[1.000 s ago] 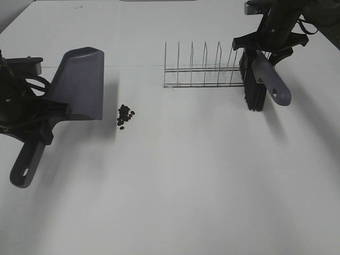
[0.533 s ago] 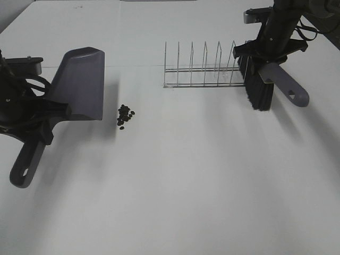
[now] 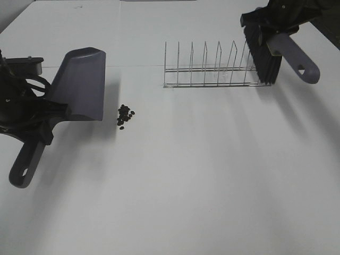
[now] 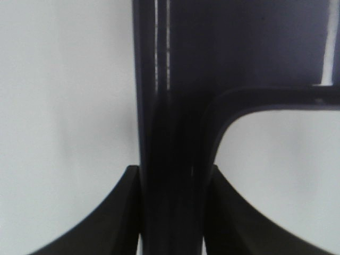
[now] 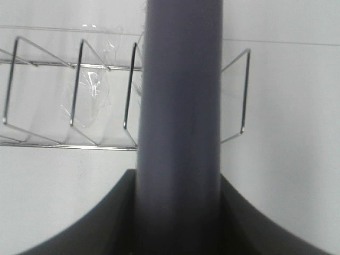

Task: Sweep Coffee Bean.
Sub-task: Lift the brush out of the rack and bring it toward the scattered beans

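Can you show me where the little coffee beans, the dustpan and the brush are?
coffee beans (image 3: pixel 125 115): high camera view, middle of the small dark pile.
dustpan (image 3: pixel 81 87): high camera view, on its flat grey scoop.
brush (image 3: pixel 264 56): high camera view, on its black bristles.

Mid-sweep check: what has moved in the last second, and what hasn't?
The right hand, shut on the brush, lifted it a little way up at the wire rack's right end. Nothing was grasped or released. The left hand with the dustpan, the coffee beans and the rack stayed put.
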Controlling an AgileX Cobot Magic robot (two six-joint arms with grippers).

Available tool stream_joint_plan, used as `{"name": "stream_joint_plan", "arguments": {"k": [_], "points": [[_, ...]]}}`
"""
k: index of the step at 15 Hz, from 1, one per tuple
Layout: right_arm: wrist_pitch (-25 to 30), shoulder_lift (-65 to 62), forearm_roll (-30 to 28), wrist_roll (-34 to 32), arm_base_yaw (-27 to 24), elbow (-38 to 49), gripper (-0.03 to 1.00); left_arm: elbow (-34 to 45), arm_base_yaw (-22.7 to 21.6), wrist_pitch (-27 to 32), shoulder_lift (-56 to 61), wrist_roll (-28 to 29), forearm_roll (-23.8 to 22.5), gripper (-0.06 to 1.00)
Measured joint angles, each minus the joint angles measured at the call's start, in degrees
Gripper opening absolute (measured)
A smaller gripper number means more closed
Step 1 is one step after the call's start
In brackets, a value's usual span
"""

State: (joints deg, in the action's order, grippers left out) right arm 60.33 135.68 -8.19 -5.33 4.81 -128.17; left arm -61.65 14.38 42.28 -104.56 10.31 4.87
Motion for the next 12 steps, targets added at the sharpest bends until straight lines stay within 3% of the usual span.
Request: {"name": "stream_joint_plan", "arguments": {"k": [6, 12], "points": [[9.2, -9.2, -1.5, -0.2, 1.5, 0.0, 0.35, 0.0, 0.0, 1.0, 0.0, 1.1, -1.0, 0.27], [10.0, -10.6, -7.0, -0.6, 12.7, 4.4, 0.35, 0.0, 0.1, 4.0, 0.0, 5.5, -6.0, 0.27]]}}
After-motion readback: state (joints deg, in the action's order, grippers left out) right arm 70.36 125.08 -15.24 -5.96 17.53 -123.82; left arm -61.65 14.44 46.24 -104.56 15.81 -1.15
